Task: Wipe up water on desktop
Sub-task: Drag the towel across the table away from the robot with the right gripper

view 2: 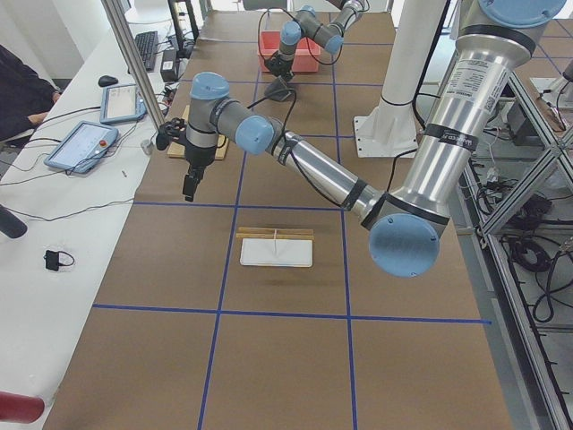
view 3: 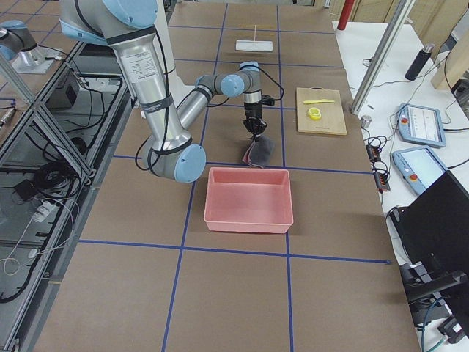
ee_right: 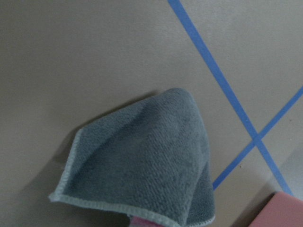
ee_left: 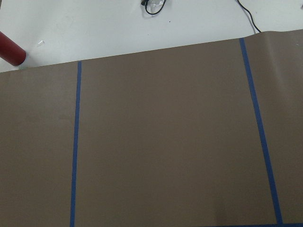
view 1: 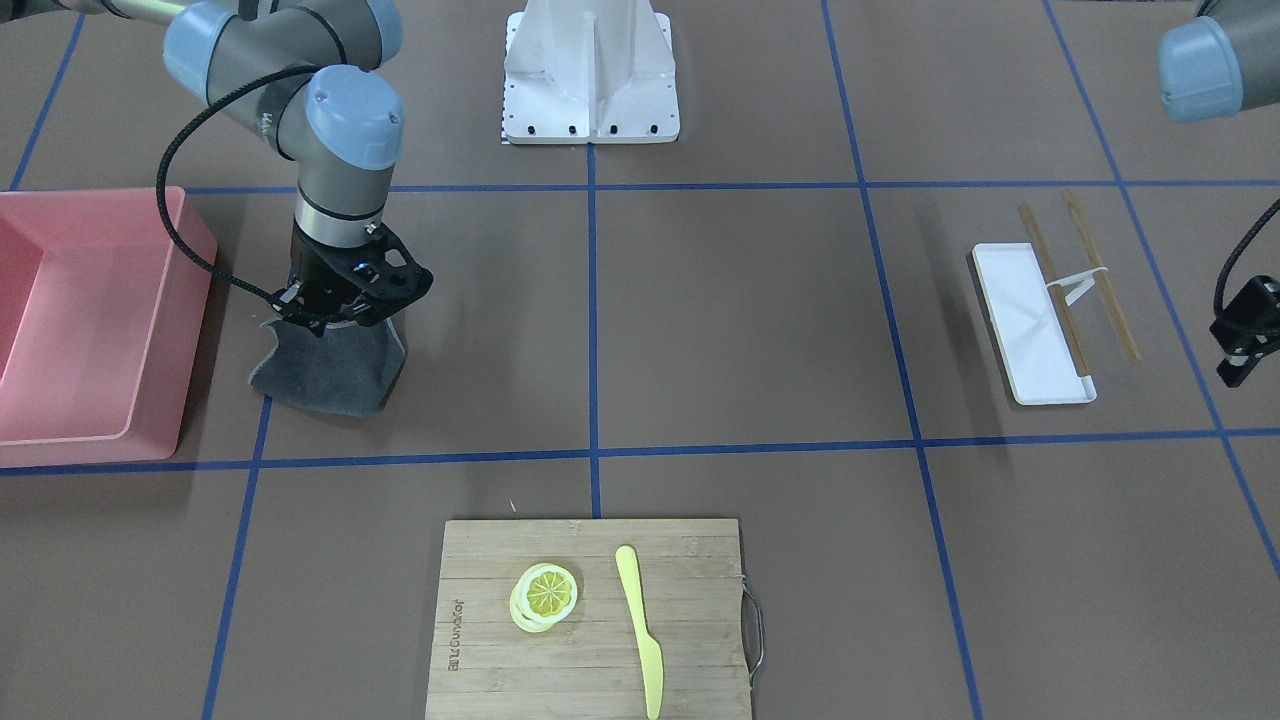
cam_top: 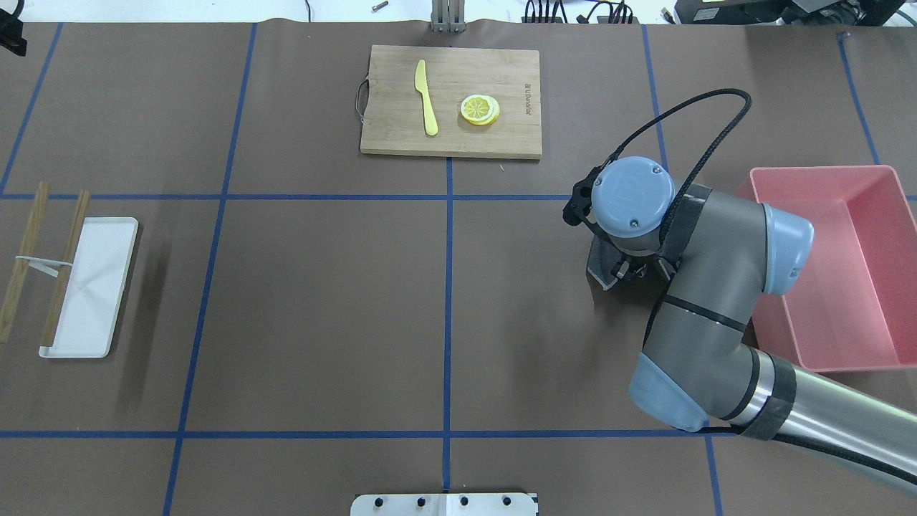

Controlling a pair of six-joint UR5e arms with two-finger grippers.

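Observation:
The brown desktop [view 1: 740, 320] with blue tape lines shows no water that I can make out. My right gripper [view 1: 330, 310] is shut on a grey cloth [view 1: 330, 372] and holds it hanging, its lower edge touching the desktop beside the pink bin. The cloth also shows in the right wrist view [ee_right: 142, 161], the overhead view [cam_top: 600, 266] and the exterior right view [view 3: 258, 152]. My left gripper [view 1: 1240, 345] hovers at the table's far end [view 2: 190, 184], near nothing; I cannot tell whether it is open or shut. The left wrist view shows mostly bare desktop [ee_left: 165, 142].
A pink bin [view 1: 90, 320] stands right beside the cloth. A bamboo cutting board [view 1: 590, 620] carries a yellow knife [view 1: 640, 630] and lemon slices [view 1: 547, 595]. A white tray [view 1: 1030, 325] with two wooden sticks [view 1: 1100, 275] lies near the left arm.

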